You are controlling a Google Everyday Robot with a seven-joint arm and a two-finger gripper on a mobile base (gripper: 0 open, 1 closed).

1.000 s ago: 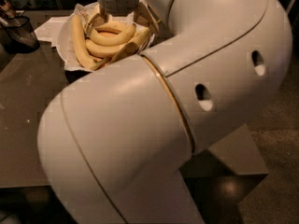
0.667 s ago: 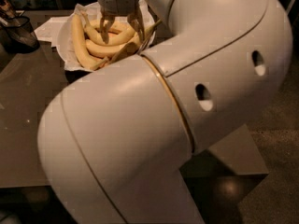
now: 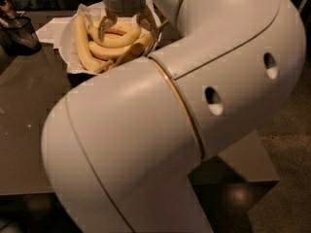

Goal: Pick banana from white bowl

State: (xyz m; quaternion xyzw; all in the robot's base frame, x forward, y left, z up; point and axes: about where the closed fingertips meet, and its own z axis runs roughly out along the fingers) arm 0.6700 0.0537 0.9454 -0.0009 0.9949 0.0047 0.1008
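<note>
Grasp stage: the gripper (image 3: 125,27) is held over the white bowl (image 3: 64,42), jaws spread astride the topmost banana (image 3: 116,41) lying inside. Closure, then lifting, is judged next.

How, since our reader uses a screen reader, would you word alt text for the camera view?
The open gripper reaches down onto bananas piled in the white bowl. The robot's large white arm fills the foreground, above a dark table.

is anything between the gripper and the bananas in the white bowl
Nothing visible does: the gripper hangs right over the bananas in the white bowl, fingers spread open either side of the top ones.
</note>
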